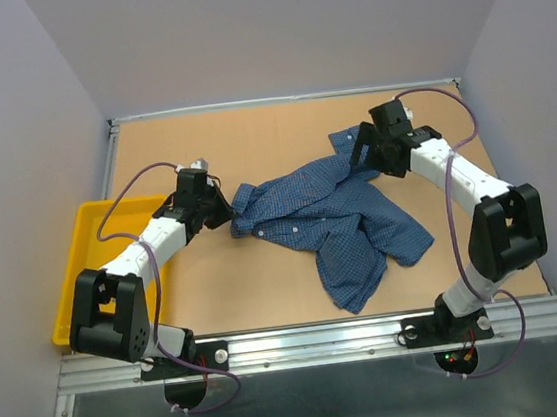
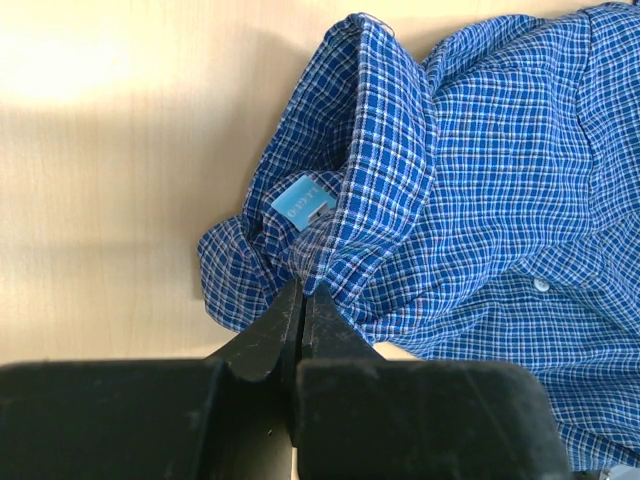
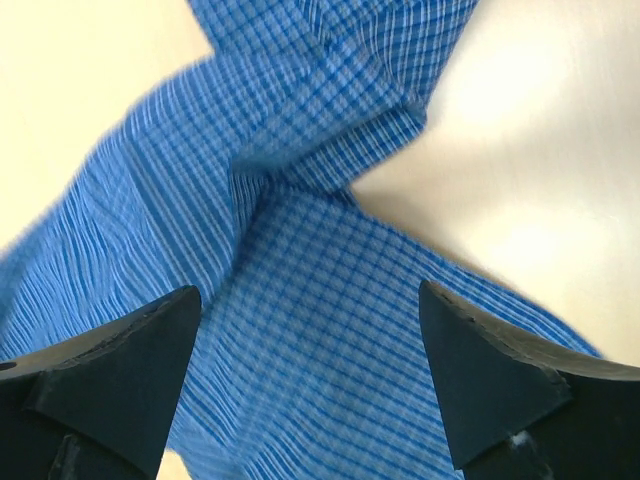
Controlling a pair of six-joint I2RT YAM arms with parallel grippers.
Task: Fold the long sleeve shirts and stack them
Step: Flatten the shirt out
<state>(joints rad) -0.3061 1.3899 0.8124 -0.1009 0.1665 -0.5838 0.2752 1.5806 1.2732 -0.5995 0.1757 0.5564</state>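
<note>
A blue checked long sleeve shirt (image 1: pixel 335 217) lies crumpled across the middle of the table. My left gripper (image 1: pixel 227 212) is shut on the shirt's collar edge at its left end. In the left wrist view the closed fingertips (image 2: pixel 303 292) pinch the cloth (image 2: pixel 480 170) just below the light blue neck label (image 2: pixel 303 203). My right gripper (image 1: pixel 361 151) is open above the shirt's far right part, near a sleeve. In the right wrist view its fingers (image 3: pixel 115 370) stand wide apart over the blue cloth (image 3: pixel 320 330), gripping nothing.
A yellow tray (image 1: pixel 80 253) stands at the left edge of the table, beside my left arm. The wooden tabletop (image 1: pixel 251 141) shows bare behind and to the left of the shirt. A metal rail (image 1: pixel 324 339) runs along the near edge.
</note>
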